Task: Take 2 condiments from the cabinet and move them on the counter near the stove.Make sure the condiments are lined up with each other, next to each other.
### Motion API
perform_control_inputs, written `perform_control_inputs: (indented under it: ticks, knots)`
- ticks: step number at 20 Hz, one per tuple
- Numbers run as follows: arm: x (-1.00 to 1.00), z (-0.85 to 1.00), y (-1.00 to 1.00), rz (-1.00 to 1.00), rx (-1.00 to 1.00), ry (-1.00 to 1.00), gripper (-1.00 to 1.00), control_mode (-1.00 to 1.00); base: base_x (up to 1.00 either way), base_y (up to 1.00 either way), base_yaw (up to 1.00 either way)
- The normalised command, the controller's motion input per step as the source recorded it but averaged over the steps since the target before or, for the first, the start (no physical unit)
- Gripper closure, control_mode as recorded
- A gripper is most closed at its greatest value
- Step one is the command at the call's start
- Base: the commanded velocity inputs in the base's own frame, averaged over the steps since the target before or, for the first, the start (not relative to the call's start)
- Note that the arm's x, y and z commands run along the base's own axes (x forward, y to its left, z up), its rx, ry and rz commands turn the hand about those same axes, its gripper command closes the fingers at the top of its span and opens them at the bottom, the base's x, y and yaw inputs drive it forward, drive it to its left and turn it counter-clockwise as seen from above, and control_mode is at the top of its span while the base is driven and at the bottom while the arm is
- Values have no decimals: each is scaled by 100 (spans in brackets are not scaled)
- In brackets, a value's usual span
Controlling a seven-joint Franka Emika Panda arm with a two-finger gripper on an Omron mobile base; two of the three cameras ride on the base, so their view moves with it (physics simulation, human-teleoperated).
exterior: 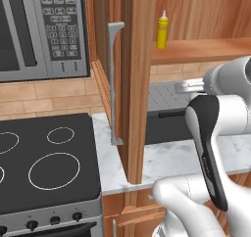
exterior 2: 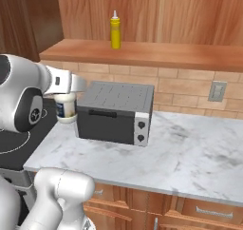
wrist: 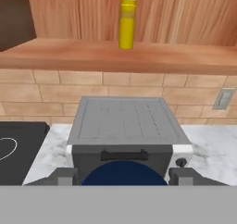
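Observation:
My gripper point(exterior 2: 66, 100) is shut on the short white jar point(exterior 2: 65, 109), held in the air in front of the toaster oven, above the counter's point(exterior 2: 190, 153) left end and beside the stove point(exterior 2: 13, 146). In the hand view the jar's dark blue lid point(wrist: 124, 176) sits between the two fingers point(wrist: 62, 177). The yellow squeeze bottle point(exterior 2: 115, 32) point(exterior: 162, 31) point(wrist: 127, 24) stands upright on the cabinet shelf point(exterior 2: 142, 54), above and behind the toaster oven.
A grey toaster oven point(exterior 2: 116, 112) point(wrist: 124, 126) stands on the counter behind the jar. The open cabinet door with its grey bar handle point(exterior: 115, 84) juts out over the counter's left end. A microwave point(exterior: 39, 30) hangs above the stove point(exterior: 44, 162). A wall outlet point(exterior 2: 217, 91) is at right.

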Motion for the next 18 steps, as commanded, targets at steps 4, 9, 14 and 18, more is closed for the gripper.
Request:
perform_control_inputs:
  ticks: [4, 9, 14, 18]
  knots:
    - [28, -49, -3, 0, 0, 1, 100, -100, 0, 0, 0]
    - [20, -76, -1, 0, 0, 0, 100, -100, 0, 0, 0]
    - [21, -62, -12, 11, 0, 0, 100, -100, 0, 0, 0]
    - [20, -42, 0, 24, 1, 0, 100, -100, 0, 0, 0]
